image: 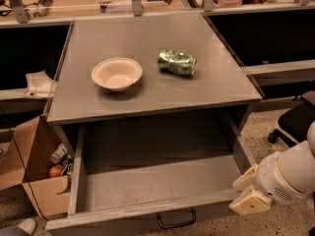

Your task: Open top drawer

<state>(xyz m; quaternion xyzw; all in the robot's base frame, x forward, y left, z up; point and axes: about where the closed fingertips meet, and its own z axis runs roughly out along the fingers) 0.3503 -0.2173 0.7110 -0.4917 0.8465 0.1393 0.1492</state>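
The top drawer (147, 208) stands pulled far out from under the grey cabinet top (147, 100). Its deep grey tray is empty inside. Its front panel runs along the bottom edge of the camera view, with the dark loop handle (176, 219) at its centre. My gripper (248, 193), cream-coloured on a white arm (293, 173), sits at the drawer's front right corner, just outside the right wall and to the right of the handle. It does not touch the handle. The two shallower drawers are out of view.
A cream bowl (116, 73) and a crushed green can (176, 62) lie on the cabinet top. An open cardboard box (37, 181) with odds and ends stands on the floor at the left. A black chair base (290, 124) is at the right. A light wooden surface runs behind.
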